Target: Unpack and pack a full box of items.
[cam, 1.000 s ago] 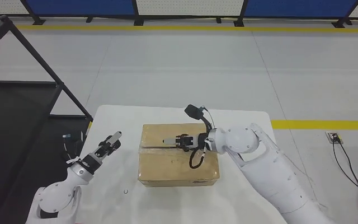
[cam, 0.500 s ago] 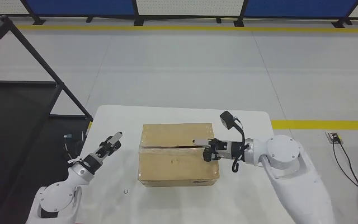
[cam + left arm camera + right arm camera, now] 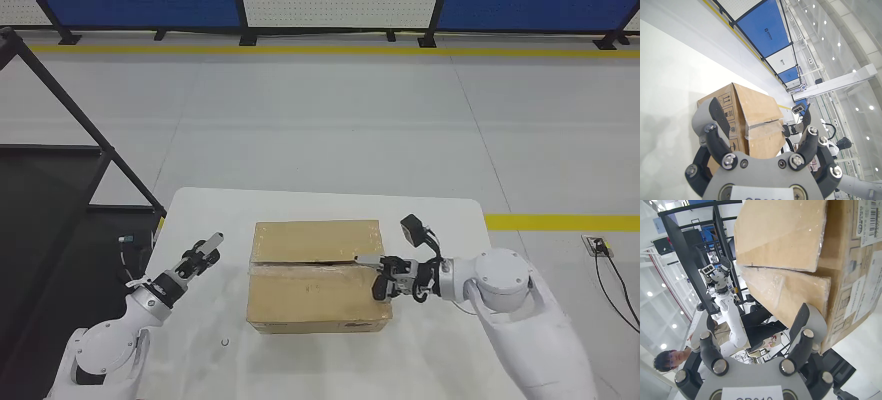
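Observation:
A brown cardboard box (image 3: 318, 275) stands in the middle of the white table, its two top flaps down, with a dark slit along the seam and loose clear tape on it. My right gripper (image 3: 375, 272) is open at the box's right end, level with the seam. In the right wrist view one finger (image 3: 804, 319) lies against the end of a flap of the box (image 3: 781, 237). My left gripper (image 3: 205, 250) hangs open to the left of the box, apart from it. It faces the box (image 3: 757, 113) with nothing between its fingers (image 3: 719, 115).
The white table (image 3: 200, 215) has free room to the left of and in front of the box. A small ring-like thing (image 3: 226, 344) lies near the front edge. A black metal frame (image 3: 60, 200) stands off the table's left side.
My right gripper has moved along the seam from the box's middle to its right end, with the arm swinging out to the right. The left gripper shifted only slightly.

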`<state>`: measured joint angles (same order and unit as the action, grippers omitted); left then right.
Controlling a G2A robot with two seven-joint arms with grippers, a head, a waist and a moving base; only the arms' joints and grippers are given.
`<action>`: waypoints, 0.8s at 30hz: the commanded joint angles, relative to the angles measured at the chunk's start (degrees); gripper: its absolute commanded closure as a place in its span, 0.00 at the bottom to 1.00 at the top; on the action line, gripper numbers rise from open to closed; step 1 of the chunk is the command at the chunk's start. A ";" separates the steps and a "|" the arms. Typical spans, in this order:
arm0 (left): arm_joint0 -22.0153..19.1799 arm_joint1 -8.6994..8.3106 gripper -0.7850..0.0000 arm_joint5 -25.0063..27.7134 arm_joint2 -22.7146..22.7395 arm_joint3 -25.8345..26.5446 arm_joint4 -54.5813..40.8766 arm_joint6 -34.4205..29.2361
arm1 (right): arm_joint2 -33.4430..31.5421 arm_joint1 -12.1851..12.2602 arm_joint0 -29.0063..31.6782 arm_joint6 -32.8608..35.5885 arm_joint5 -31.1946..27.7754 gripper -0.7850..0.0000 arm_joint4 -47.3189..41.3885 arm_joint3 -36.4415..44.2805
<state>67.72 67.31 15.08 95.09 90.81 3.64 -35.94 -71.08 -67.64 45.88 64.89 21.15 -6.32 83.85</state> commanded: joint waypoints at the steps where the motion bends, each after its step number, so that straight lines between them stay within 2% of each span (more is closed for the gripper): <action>1: 0.06 -0.10 0.00 -0.09 0.02 -0.12 0.08 0.12 | 0.28 0.06 -0.25 0.29 -0.41 0.00 -0.33 -0.51; 4: 0.10 -0.24 0.00 -0.24 0.09 -0.27 0.01 0.30 | 0.85 0.16 -0.54 0.64 -0.74 0.01 -0.34 -0.90; 7: 0.15 -0.39 0.00 -0.26 0.20 -0.21 -0.20 0.38 | 1.55 0.24 -0.87 0.70 -0.76 0.11 -0.07 -1.16; 12: 0.34 -0.57 0.00 -0.18 0.13 -0.01 -0.49 0.81 | 2.22 0.45 -1.01 0.54 -1.70 0.12 0.27 -0.59; 16: 0.41 -0.72 0.00 -0.09 -0.01 -0.09 -0.66 1.06 | 2.93 0.54 -1.05 0.15 -1.74 0.09 0.41 -0.14; 20: 0.50 -0.89 0.00 0.08 0.07 -0.15 -0.88 1.28 | 3.61 0.61 -1.46 -0.07 -2.33 0.19 0.54 -0.08; 21: 0.53 -0.93 0.00 0.13 0.13 -0.17 -0.97 1.30 | 3.75 0.63 -1.56 -0.10 -2.37 0.27 0.51 -0.14; 24: 0.61 -1.07 0.00 0.21 0.29 -0.26 -1.28 1.34 | 4.44 0.66 -2.08 -0.13 -2.52 0.42 0.82 -0.31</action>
<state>68.30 66.30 15.27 95.32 90.60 2.50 -34.62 -66.92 -66.99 44.04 64.76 18.72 -5.64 83.61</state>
